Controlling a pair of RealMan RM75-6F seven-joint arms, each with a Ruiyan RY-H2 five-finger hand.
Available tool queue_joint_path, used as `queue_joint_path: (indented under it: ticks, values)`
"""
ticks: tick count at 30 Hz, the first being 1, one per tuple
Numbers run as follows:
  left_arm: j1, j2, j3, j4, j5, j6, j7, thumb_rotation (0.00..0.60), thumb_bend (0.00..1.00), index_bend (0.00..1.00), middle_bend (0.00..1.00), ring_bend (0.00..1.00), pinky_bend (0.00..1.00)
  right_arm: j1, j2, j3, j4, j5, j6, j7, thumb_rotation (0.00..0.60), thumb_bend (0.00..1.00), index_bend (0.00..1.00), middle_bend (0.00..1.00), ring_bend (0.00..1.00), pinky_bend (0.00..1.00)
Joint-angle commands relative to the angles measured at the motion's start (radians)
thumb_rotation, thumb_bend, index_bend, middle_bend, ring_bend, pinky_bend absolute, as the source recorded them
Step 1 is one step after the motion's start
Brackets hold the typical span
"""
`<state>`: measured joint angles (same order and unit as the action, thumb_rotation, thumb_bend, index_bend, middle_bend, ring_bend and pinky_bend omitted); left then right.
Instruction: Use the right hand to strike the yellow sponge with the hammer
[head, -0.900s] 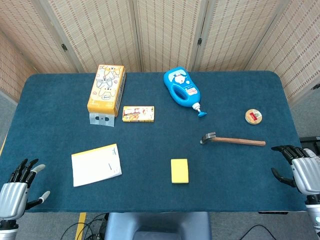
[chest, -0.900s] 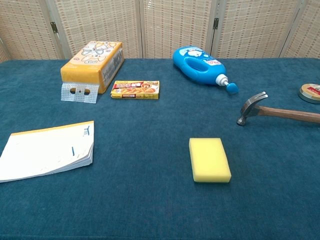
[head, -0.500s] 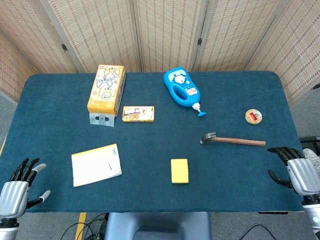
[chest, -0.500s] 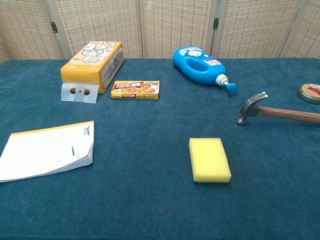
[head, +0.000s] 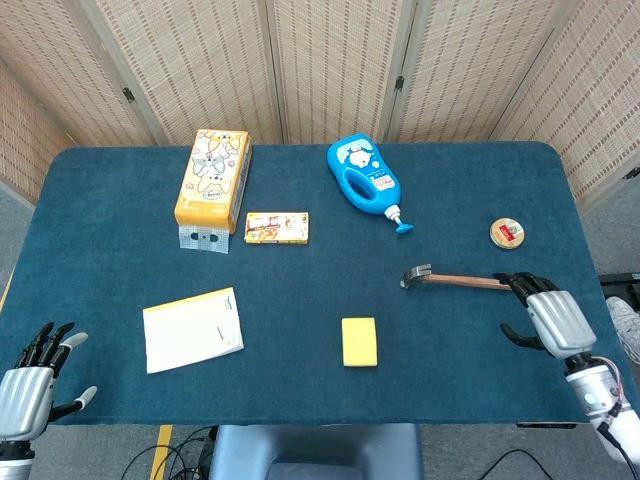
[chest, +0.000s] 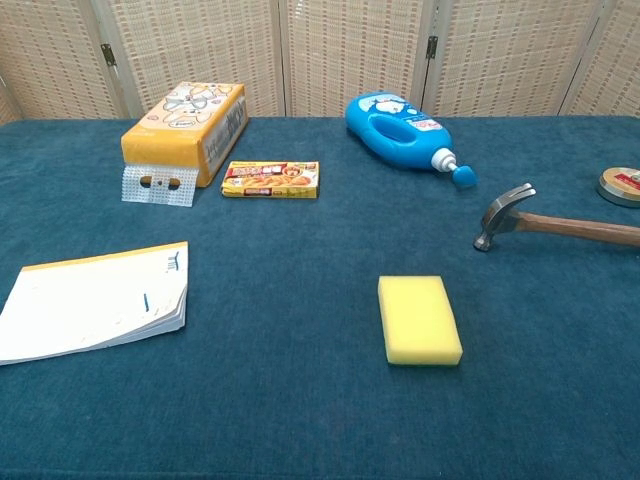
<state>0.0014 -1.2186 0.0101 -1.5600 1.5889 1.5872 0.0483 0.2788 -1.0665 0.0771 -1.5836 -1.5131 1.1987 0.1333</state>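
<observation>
The yellow sponge lies flat near the table's front edge, in the middle. The hammer lies to its right, steel head pointing left and wooden handle running right. My right hand hovers open over the far end of the handle, fingers spread, holding nothing. My left hand is open off the table's front left corner. Neither hand shows in the chest view.
On the blue table lie a white notepad, an orange tissue box, a small snack box, a blue bottle and a round tin behind the hammer's handle.
My right hand has moved left and forward from the table's right edge to the end of the hammer's handle. The left hand has sunk slightly. Hammer and sponge have not moved.
</observation>
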Motion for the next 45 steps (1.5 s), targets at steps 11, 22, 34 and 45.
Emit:
queue_joint_path:
  ticks: [11,22,34,45]
  values:
    - [0.032,-0.002,0.005,0.04,-0.007,0.039,-0.04,0.6,0.2,0.25,0.16,0.06,0.2,0.238,-0.174,0.089,0.142,0.184,-0.292,-0.137,0.6,0.23,0.17,0.25,0.14,0.26]
    - [0.025,0.0,-0.001,0.035,-0.008,0.027,-0.029,0.6,0.2,0.25,0.16,0.06,0.2,0.307,-0.295,0.085,0.283,0.247,-0.368,-0.181,0.6,0.25,0.24,0.3,0.14,0.26]
    - [0.029,-0.007,0.0,0.044,-0.022,0.016,-0.028,0.6,0.2,0.24,0.16,0.06,0.2,0.345,-0.388,0.07,0.412,0.288,-0.433,-0.168,0.6,0.28,0.3,0.34,0.14,0.26]
    - [0.031,-0.008,0.0,0.056,-0.027,0.012,-0.036,0.6,0.2,0.24,0.16,0.06,0.2,0.358,-0.429,0.062,0.47,0.303,-0.456,-0.155,0.6,0.34,0.37,0.4,0.14,0.26]
